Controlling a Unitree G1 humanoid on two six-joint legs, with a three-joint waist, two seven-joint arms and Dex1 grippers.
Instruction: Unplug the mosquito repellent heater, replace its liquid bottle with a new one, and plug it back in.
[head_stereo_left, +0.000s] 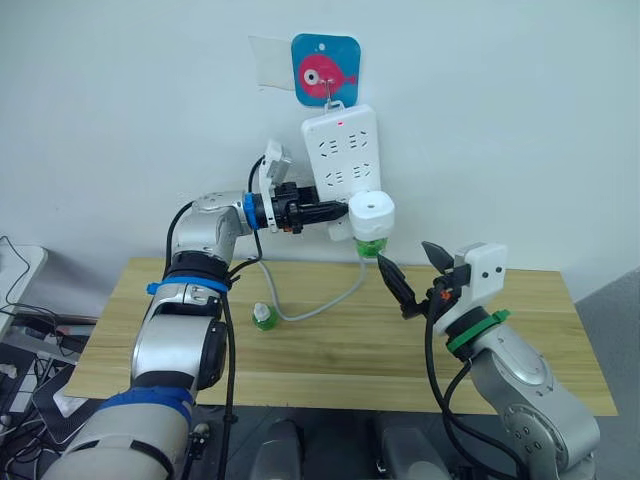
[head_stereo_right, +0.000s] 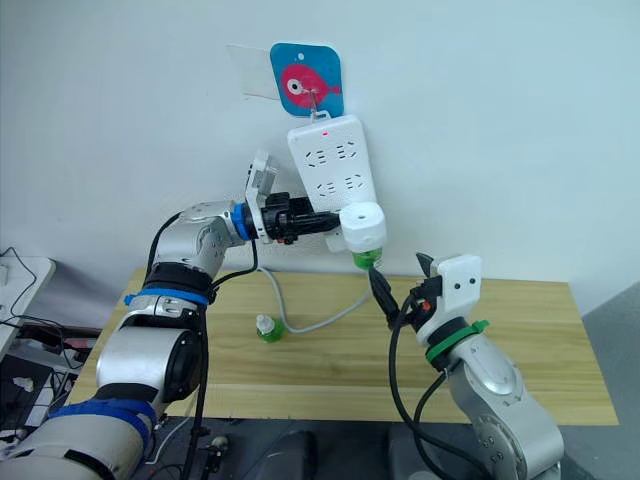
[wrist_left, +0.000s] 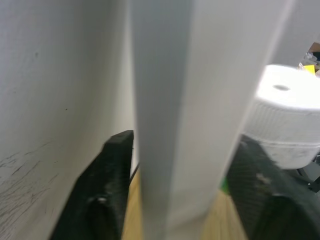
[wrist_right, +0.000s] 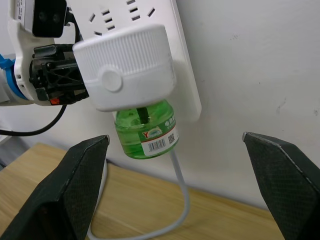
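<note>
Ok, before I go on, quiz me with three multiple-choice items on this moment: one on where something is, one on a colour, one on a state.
1. Where is the spare bottle?
A. on the wooden table, beside the cable
B. in the right gripper
C. hanging on the wall hook

2. What colour is the liquid in the bottle under the mosquito repellent heater?
A. blue
B. green
C. clear

3. How do the right gripper's jaws stand?
A. shut on the bottle
B. shut on nothing
C. open, spread wide

Answers:
1. A: the spare bottle stands on the wooden table by the cable.
2. B: the bottle under the mosquito repellent heater is green.
3. C: the right gripper has its jaws wide apart, short of the bottle, while the left gripper is at the power strip.
</note>
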